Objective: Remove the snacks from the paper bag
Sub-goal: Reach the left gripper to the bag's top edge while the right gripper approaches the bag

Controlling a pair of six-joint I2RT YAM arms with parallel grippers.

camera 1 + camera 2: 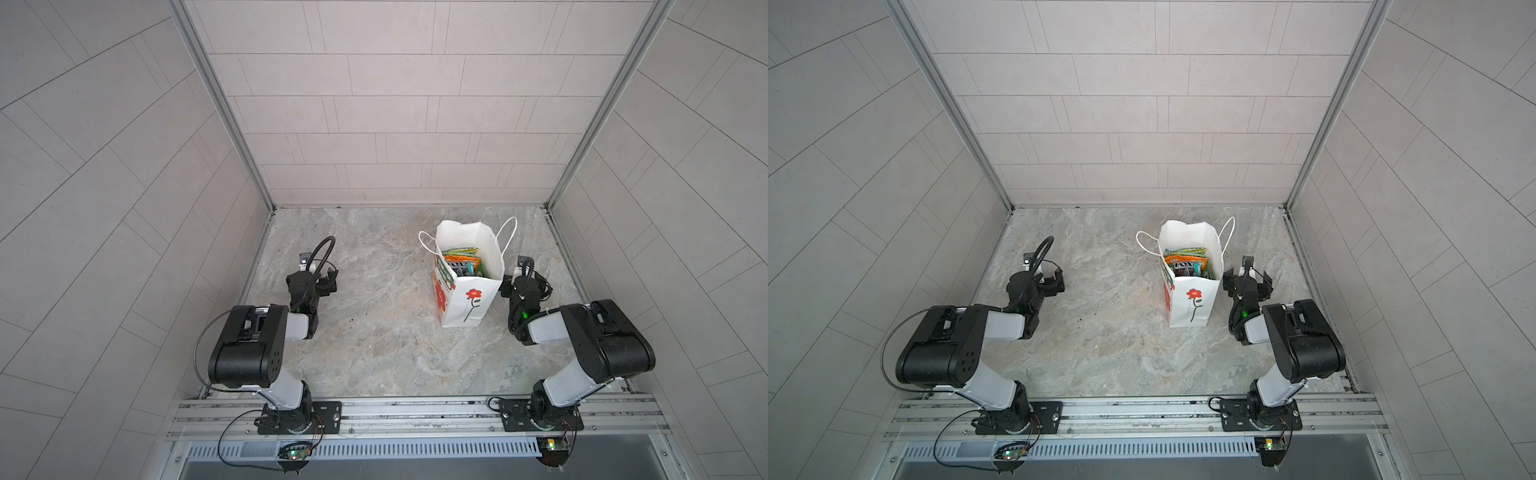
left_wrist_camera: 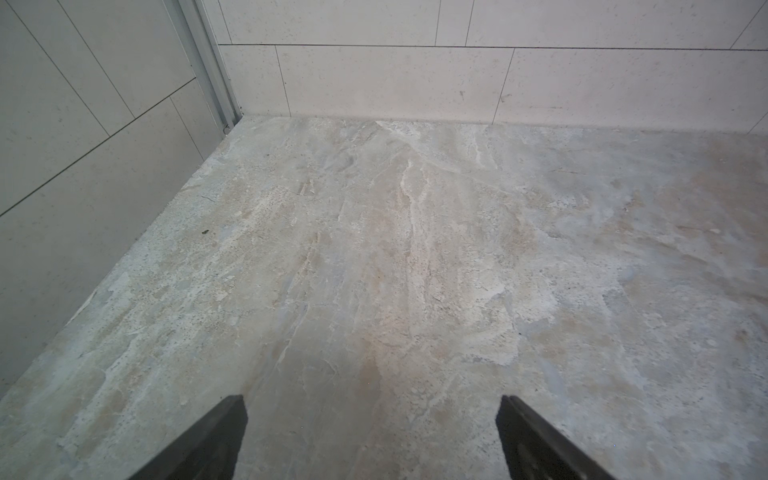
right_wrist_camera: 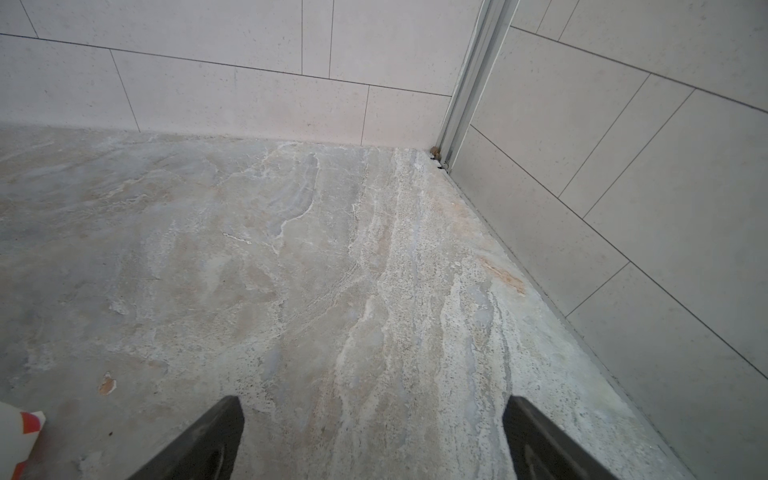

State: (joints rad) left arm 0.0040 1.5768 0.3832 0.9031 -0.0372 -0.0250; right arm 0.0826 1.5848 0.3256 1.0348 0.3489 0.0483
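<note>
Snacks (image 1: pixel 462 262) inside paper bag (image 1: pixel 478 309), upright — open-topped

Spread hand (image 3: pixel 372 402), seemingly beside paper bag (image 3: pixel 18 436)

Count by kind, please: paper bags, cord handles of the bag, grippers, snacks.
Paper bag: 1
Cord handles: 2
Grippers: 2 (left gripper, right gripper)
Total: 5
Snacks inside overlap; their number cannot be told.

Grey marbled stone floor (image 1: pixel 374 353), enclosed left, right and far by pale tiled walls (image 1: pixel 395 104); metal posts (image 1: pixel 225 108) in the far corners, rail (image 1: pixel 415 409) along the near edge.
</note>
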